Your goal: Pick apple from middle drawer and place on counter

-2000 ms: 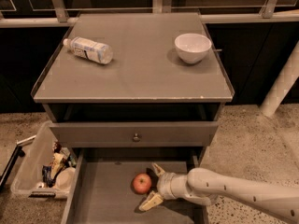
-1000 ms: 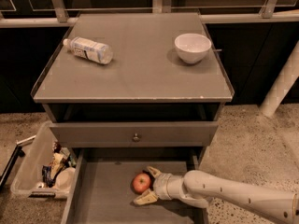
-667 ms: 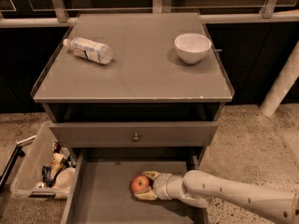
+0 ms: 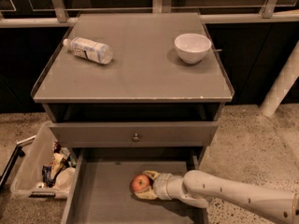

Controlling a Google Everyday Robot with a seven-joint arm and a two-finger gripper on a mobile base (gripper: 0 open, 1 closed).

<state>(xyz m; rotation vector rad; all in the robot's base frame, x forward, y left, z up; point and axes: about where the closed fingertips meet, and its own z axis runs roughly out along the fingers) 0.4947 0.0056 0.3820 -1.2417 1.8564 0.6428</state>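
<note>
The apple [image 4: 139, 183], small, red with a yellowish patch, lies on the floor of the open middle drawer [image 4: 100, 195] below the cabinet. My gripper [image 4: 145, 185] reaches in from the right on a white arm. Its tan fingers [image 4: 150, 175] sit around the apple, one behind it and one in front, closed against it. The counter [image 4: 135, 64] is the grey cabinet top above.
A plastic water bottle [image 4: 88, 50] lies on its side at the counter's left. A white bowl [image 4: 192, 47] stands at its right. A drawer front with a small round knob [image 4: 136, 137] sits above the open drawer. A clear bin of clutter [image 4: 44, 167] stands on the floor at left.
My gripper has moved left along the drawer floor to the apple and its fingers have closed around it. The apple stays at about the same spot.
</note>
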